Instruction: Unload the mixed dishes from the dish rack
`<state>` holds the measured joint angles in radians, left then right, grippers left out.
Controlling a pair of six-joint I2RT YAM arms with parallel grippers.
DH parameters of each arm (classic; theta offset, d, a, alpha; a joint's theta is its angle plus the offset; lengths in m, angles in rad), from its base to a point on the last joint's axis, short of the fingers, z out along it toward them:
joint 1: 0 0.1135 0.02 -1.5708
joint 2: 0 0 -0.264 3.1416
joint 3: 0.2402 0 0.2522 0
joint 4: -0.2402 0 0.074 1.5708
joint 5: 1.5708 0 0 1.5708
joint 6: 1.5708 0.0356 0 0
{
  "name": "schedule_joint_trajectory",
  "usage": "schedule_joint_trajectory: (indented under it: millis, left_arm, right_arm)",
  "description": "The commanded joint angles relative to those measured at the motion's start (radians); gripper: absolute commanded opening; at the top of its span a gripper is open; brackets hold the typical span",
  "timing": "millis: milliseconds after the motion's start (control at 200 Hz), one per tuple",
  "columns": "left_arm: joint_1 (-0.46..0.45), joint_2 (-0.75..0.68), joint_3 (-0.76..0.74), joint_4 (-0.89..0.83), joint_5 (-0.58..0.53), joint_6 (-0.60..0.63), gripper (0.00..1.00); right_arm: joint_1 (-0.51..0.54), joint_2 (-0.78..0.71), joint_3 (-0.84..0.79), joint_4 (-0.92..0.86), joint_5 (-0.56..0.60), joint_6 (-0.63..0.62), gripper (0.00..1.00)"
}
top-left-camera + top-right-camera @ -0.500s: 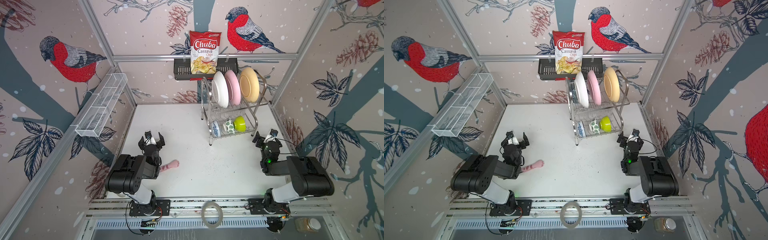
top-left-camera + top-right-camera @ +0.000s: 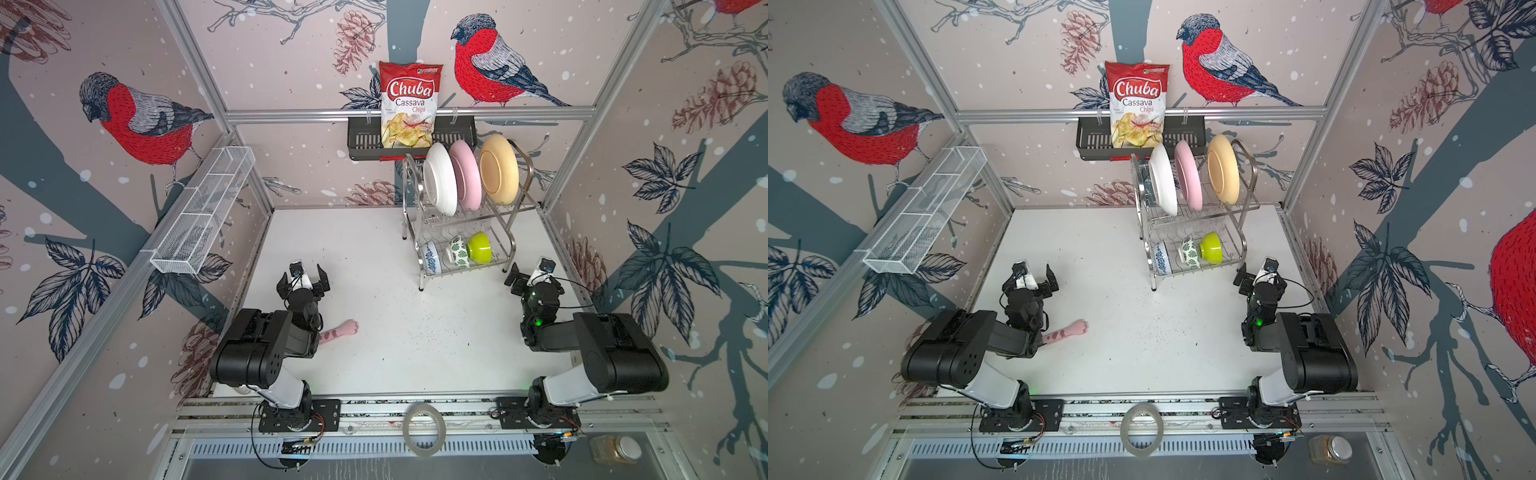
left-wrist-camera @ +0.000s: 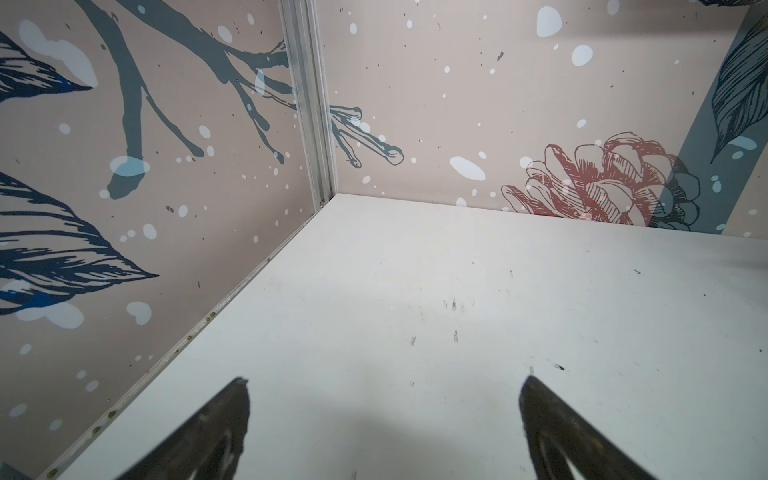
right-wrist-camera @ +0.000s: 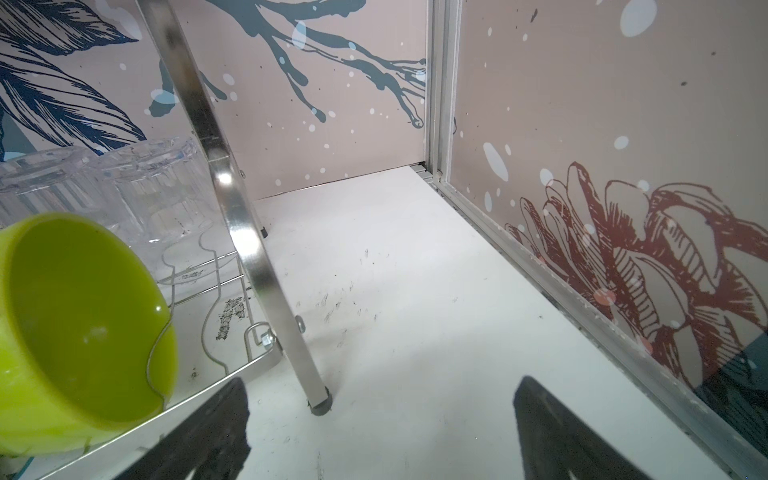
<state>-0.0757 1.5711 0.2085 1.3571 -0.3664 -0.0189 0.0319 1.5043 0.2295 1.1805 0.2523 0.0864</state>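
The dish rack [image 2: 420, 278] stands at the back right of the white table in both top views. Its upper tier holds three upright plates: white [image 2: 440, 185], pink [image 2: 467, 174] and tan-backed [image 2: 498, 170]. On the lower tier lie a blue-floral bowl [image 2: 430, 257], a green-leaf bowl [image 2: 457, 251] and a lime bowl [image 2: 480, 247]. Behind the lime bowl [image 4: 83, 316], clear glasses [image 4: 158, 187] stand upside down. My right gripper [image 2: 532, 272] is open and empty, low beside the rack's front right leg [image 4: 307, 365]. My left gripper [image 2: 304, 277] is open and empty over bare table, far left of the rack.
A pink cat-paw utensil [image 2: 343, 330] lies on the table by my left arm. A chips bag [image 2: 409, 108] sits in a black wall basket [image 2: 365, 143] behind the rack. A white mesh basket [image 2: 203, 212] hangs on the left wall. Tape roll [image 2: 424, 428] and jar [image 2: 615, 449] lie below the front rail.
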Motion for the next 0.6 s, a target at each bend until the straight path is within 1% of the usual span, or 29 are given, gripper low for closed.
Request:
schedule_joint_trajectory:
  millis: [0, 305, 390, 440, 470, 505, 575, 595]
  left_arm:
    - [0.002, -0.004, 0.004, 0.011, 0.005, -0.003, 1.0]
    - [0.002, -0.007, 0.002, 0.016, 0.007, 0.0, 0.99]
    - [-0.004, -0.078, 0.035, -0.107, -0.002, 0.003, 1.0]
    - [-0.009, -0.134, 0.069, -0.21, -0.036, -0.001, 1.0]
    - [-0.014, -0.166, 0.09, -0.267, -0.066, -0.004, 0.99]
    - [-0.021, -0.207, 0.117, -0.339, -0.111, -0.013, 0.99]
    - [-0.024, -0.282, 0.182, -0.496, -0.193, -0.119, 0.99]
    - [-0.024, -0.304, 0.208, -0.549, -0.212, -0.149, 1.0]
  right_arm:
    - [0.0, -0.003, -0.001, 0.03, -0.005, 0.01, 0.99]
    - [0.002, -0.006, -0.003, 0.032, -0.005, 0.009, 1.0]
    - [0.006, -0.025, 0.011, 0.023, -0.009, -0.006, 1.0]
    - [0.015, -0.074, 0.052, -0.093, 0.003, -0.014, 1.0]
    - [0.021, -0.109, 0.086, -0.196, 0.02, -0.006, 1.0]
    - [0.029, -0.14, 0.11, -0.257, 0.061, 0.001, 1.0]
    - [0.084, -0.192, 0.141, -0.335, 0.252, 0.046, 1.0]
    - [0.097, -0.207, 0.149, -0.358, 0.284, 0.071, 1.0]
